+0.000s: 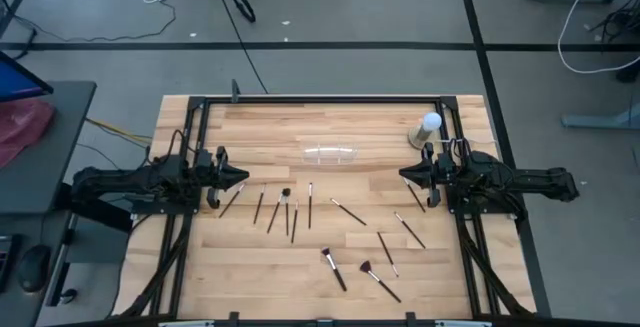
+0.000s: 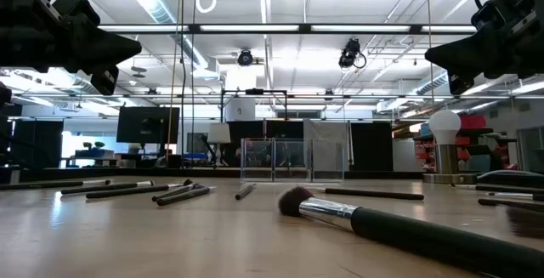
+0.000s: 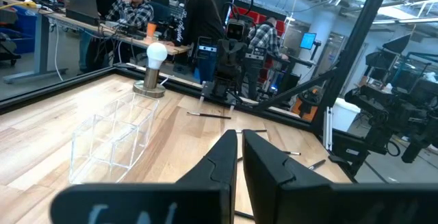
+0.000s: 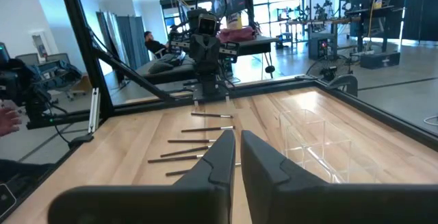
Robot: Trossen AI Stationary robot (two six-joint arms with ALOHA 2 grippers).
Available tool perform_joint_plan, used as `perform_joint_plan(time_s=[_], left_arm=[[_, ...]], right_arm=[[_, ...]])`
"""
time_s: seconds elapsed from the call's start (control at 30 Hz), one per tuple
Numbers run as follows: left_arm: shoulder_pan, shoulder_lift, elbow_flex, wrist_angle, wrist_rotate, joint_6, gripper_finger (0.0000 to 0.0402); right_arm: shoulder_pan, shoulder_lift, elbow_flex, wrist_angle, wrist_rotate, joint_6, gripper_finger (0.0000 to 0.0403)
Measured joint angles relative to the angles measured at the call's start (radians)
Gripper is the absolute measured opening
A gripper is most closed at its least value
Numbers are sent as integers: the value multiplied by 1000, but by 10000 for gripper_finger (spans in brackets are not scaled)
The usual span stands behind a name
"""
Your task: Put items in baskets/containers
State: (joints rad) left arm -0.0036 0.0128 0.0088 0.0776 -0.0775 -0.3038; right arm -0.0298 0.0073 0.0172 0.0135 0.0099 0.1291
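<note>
High view: brushes [image 1: 309, 205] lie scattered on the table [image 1: 330, 257], tray [image 1: 330, 154] empty; left hand [image 1: 240, 184] and right hand [image 1: 404, 175] hover closed, gripping nothing.

The room was a large open workshop with a grey floor [image 1: 380, 7] crossed by dark lines, cables [image 1: 240, 7] trailing over it. Long ceiling lights [image 2: 280, 28] ran overhead among exposed ducts. People [image 3: 133, 8] sat and stood at desks with a laptop [image 3: 82, 5] and monitors [image 3: 306, 40]. A dark side table [image 1: 45, 137] held a reddish cloth [image 1: 22, 127].
</note>
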Motion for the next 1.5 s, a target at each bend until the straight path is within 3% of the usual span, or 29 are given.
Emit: perform_joint_plan(time_s=[0.6, 0.73, 0.87, 0.97, 1.2, 1.5], left_arm=[[0, 0, 0, 0, 0, 0, 30], [0, 0, 0, 0, 0, 0, 30], [0, 0, 0, 0, -28, 1, 30], [0, 0, 0, 0, -60, 1, 30], [0, 0, 0, -3, -64, 1, 30], [0, 0, 0, 0, -64, 0, 30]], right_arm=[[0, 0, 0, 32, 1, -33, 29], [0, 0, 0, 117, 1, 66, 29], [-1, 1, 0, 257, 68, 139, 29], [14, 25, 0, 322, 31, 148, 29], [111, 297, 6, 513, 70, 166, 29], [211, 720, 126, 438, 217, 166, 29]])
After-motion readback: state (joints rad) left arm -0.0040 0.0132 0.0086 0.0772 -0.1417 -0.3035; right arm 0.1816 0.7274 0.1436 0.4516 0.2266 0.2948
